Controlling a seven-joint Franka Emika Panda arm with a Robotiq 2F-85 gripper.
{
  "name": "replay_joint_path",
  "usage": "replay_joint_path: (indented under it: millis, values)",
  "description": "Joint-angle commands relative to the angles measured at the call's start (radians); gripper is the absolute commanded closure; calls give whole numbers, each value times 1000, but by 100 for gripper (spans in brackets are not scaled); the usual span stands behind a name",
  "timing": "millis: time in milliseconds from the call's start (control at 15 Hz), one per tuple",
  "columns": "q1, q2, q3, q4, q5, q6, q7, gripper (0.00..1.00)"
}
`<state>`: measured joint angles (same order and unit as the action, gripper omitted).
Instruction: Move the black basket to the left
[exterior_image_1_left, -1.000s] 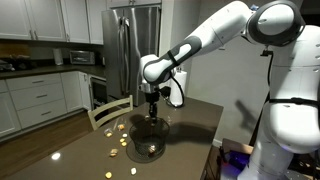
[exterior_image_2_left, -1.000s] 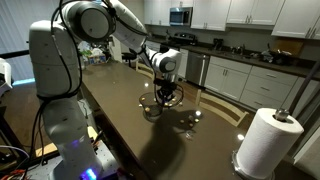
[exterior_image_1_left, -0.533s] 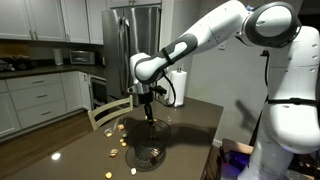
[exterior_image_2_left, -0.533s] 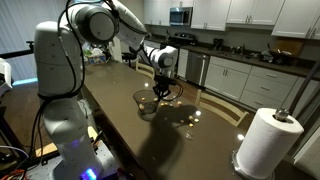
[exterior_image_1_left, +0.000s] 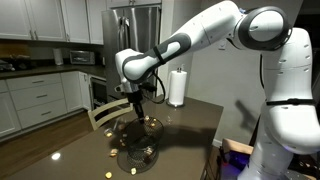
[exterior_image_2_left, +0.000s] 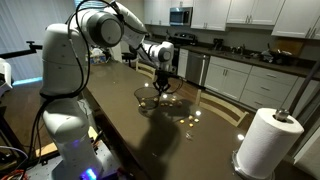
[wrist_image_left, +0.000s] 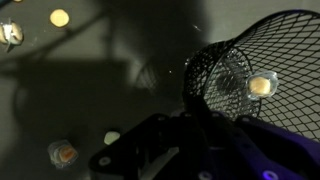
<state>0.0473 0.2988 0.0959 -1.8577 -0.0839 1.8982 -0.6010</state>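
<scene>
A black basket, a round bowl of see-through wire mesh, sits on a glossy dark brown table. In the wrist view a small yellow round piece shows through the mesh; whether it lies inside the bowl or on the table beneath cannot be told. More yellow pieces are scattered on the tabletop around it. The mesh is fine and open, with a thin dark rim. The gripper reaches down from above and is clamped on the rim at the basket's far edge. A white paper towel roll stands well apart at the table's end. Since a second ago, arm and basket have together slid toward the picture's left edge in an exterior view.
</scene>
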Motion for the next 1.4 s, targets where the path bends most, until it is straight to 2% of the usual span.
replay_joint_path:
  millis: [0,667,1333]
  values:
    - [10,59,13,120,-41,-70,-11,97]
    - [44,230,55,389,-14,-191,4,97]
    - [45,360,79,540,103,-214,118,97]
